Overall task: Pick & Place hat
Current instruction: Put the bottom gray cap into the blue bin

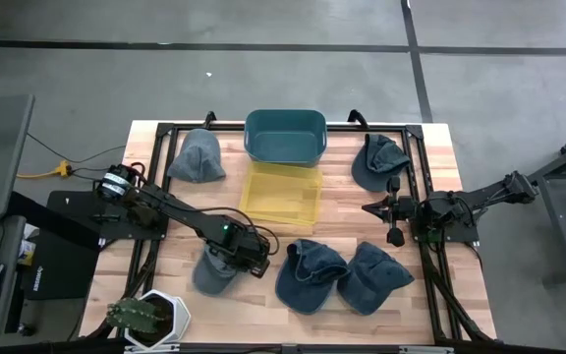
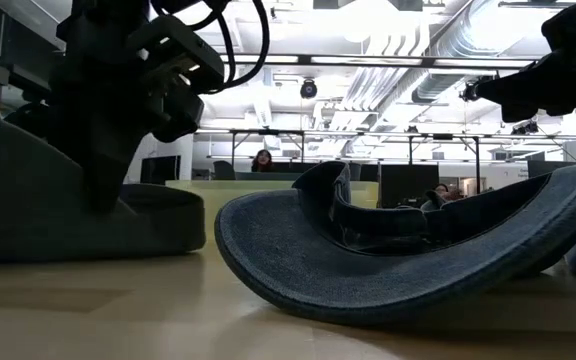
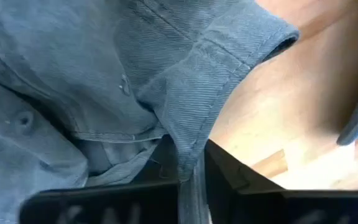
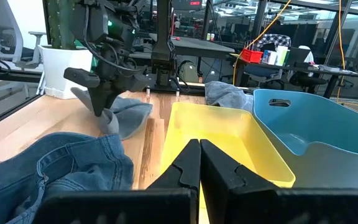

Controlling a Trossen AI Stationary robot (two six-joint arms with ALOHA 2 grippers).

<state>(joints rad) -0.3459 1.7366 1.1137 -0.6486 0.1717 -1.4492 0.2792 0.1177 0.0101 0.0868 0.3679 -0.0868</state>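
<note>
A grey-blue denim hat [image 1: 212,273] lies on the wooden table at the near left, its underside on the boards; it also shows in the right wrist view [image 4: 128,117]. My left gripper [image 1: 241,258] stands over its right side, shut on the cloth. Other denim hats lie at the far left [image 1: 197,157], far right [image 1: 379,160] and near middle [image 1: 310,273], [image 1: 373,275]. My right gripper [image 4: 199,163] is shut on nothing and waits level at the table's right side [image 1: 393,221]. My left gripper pinches a raised, stitched fold of the hat's crown [image 3: 190,146] between its two fingers [image 3: 229,171]. The fingers come steeply from above, pointing down. The fold runs up between them as a ridge, while the hat lies on the table.
A blue tub [image 1: 285,136] stands at the far middle with a yellow tray [image 1: 281,194] just in front of it. A potted plant in a white pot [image 1: 150,317] sits at the near left corner. Black frame rails run along the table's sides.
</note>
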